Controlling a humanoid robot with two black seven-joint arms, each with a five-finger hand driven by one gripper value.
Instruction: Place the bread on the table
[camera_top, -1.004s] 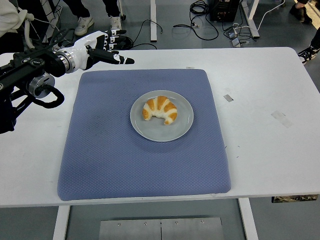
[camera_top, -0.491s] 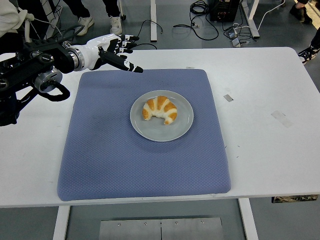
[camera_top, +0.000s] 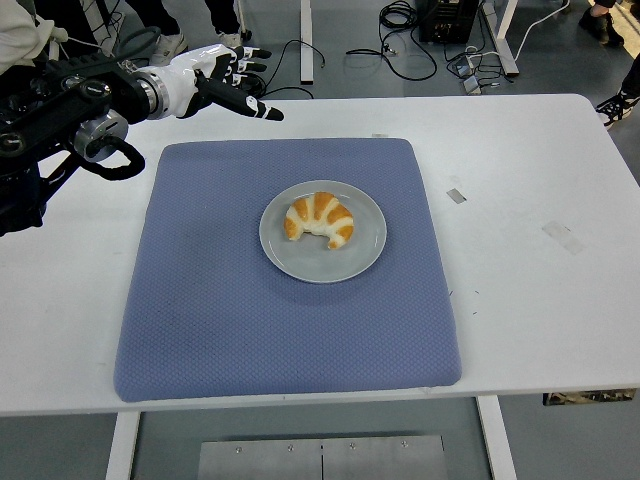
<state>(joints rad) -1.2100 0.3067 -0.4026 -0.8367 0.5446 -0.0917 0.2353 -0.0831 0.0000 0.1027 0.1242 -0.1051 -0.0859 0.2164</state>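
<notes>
Croissant lies on grey plate, frame centre, atop blue mat on white desk. Left hand upper left, fingers spread, grasping nothing.

No readable text, label, brand, number or sign shows anywhere here.

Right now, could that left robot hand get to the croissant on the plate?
Probably yes. The left robot hand hovers open over the table's far-left part, and nothing stands between it and the croissant lying uncovered on the plate.
</notes>
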